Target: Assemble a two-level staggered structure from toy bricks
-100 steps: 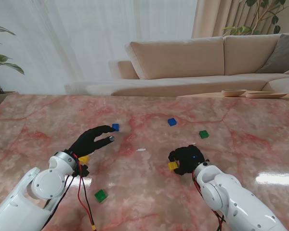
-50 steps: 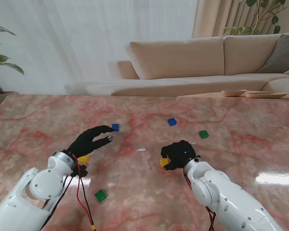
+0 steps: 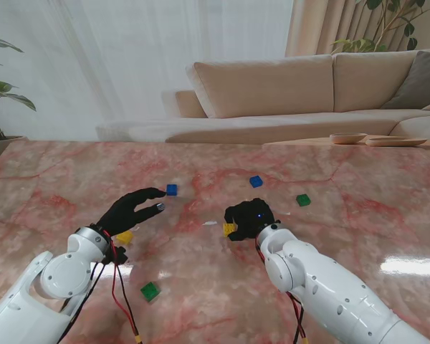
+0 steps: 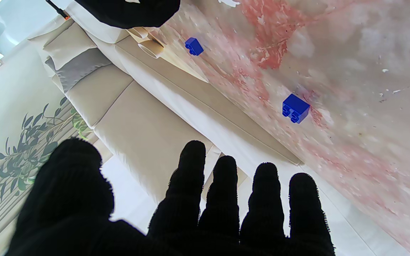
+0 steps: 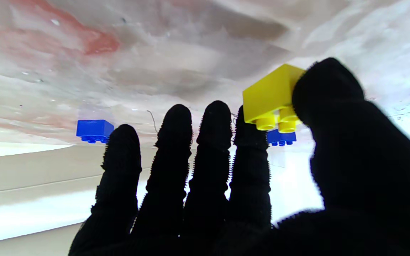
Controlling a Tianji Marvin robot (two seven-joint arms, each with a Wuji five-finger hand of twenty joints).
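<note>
Right hand (image 3: 249,218) pinching a yellow brick (image 3: 230,229) between thumb and index finger, studs pointing up, just over the marble table (image 3: 358,215). Left hand (image 3: 132,208) hovering with fingers spread, holding nothing, fingertips almost reaching the near blue brick (image 3: 172,190). Relative to that blue brick: second blue brick (image 3: 256,181) lying well to the right, a green brick (image 3: 303,200) farther right still, another green brick (image 3: 150,291) much nearer to me, a second yellow brick (image 3: 125,237) resting beside the left wrist.
</note>
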